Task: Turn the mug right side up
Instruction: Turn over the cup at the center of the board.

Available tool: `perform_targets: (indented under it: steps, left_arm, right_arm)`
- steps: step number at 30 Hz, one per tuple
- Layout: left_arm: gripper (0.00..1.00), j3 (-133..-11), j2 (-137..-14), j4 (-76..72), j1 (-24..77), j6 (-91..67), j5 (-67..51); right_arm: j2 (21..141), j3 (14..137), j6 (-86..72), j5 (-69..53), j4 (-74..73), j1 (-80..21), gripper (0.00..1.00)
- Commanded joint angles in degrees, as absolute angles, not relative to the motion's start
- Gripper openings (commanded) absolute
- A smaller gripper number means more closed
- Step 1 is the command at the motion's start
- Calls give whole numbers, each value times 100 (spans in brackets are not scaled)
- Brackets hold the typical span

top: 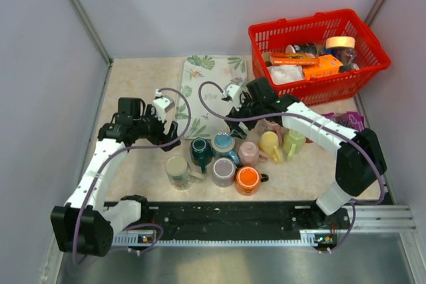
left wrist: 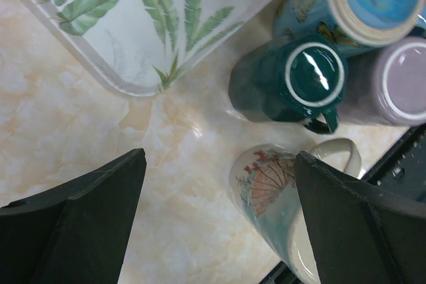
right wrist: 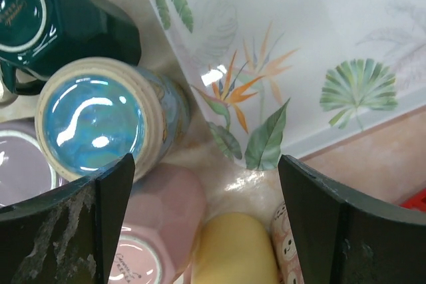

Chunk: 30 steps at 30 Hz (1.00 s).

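Mugs sit clustered on the table (top: 133, 84), near of the tray (top: 213, 84). Blue mug (right wrist: 93, 121) stands bottom-up, base ring showing, just short of the tray's near edge. Green mug (left wrist: 313, 74) just left of it is also bottom-up.

Right end effector (right wrist: 206, 164) is released, jaws wide, hovering over the tray's near edge. Blue mug is just near-left of it, by one finger and outside the gap. Pink mug (right wrist: 166, 211) and yellow mug (right wrist: 236, 247) lie near of the gap.

Left end effector (left wrist: 219, 164) is released, over bare table. Patterned mug (left wrist: 266, 187) is beside one finger, orientation unclear. Green mug is to its right.
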<state>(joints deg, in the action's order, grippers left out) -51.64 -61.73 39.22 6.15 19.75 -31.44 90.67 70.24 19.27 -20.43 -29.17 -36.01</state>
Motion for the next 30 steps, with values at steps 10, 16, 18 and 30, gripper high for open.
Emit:
perform_targets:
  steps: [10, 16, 18, 30]
  left_arm:
    - [99, -6355, -5722, 6117, 659, 3752, -4265]
    - [99, -6161, -5054, 5019, 650, 2235, -1158]
    - [99, -6336, -5123, 5211, 633, 1857, -154]
    - [99, -7241, -4808, 6143, -1176, -394, -269]
  right_arm:
    - [8886, 7972, 2074, -2416, -3525, -3770, 87]
    - [8588, 7875, 2469, -2662, -3262, -4104, 85]
    - [8499, 7831, 2496, -2777, -2972, -4297, 85]
    - [8858, 8111, 2653, -2689, -2759, -5457, 84]
